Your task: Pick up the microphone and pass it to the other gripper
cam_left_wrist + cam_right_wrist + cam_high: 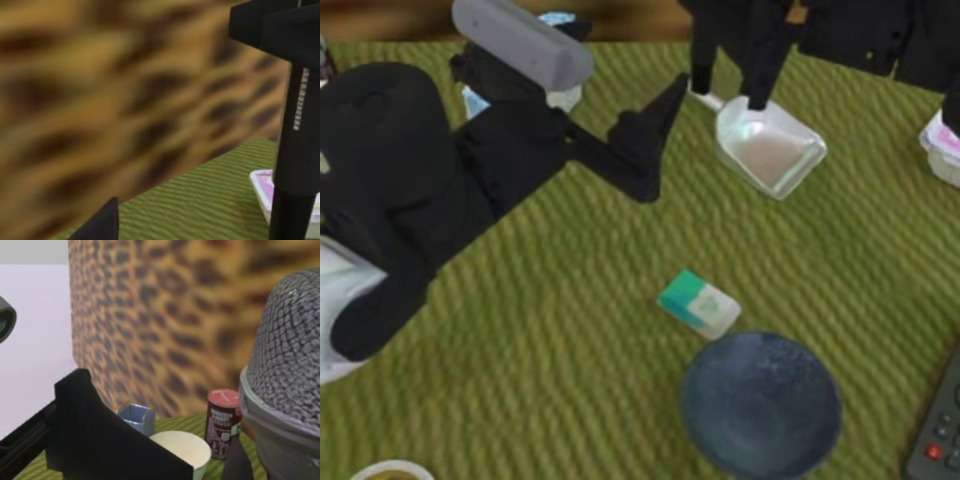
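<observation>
Microphone [290, 365] apparently clamped in right claw [730, 85]; left claw [655, 130] apart from it, state cannot be told. Handover judged nearly complete.

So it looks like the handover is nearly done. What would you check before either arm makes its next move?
1. Microphone off the table: ok, its mesh head sits high and close in the right wrist view.
2. Right gripper holding it: ok as far as I can tell, since nothing else is touching it.
3. Left gripper free of the microphone: ok, its fingers are spread and it is apart from the head.
4. Gap between the two grippers: cannot tell. They are close together in the top view.
5. Spot under the right gripper: ok as far as I can tell. The clear scoop lies below the left one.
6. Grip firmness: cannot tell, because the contact is hidden.
</observation>
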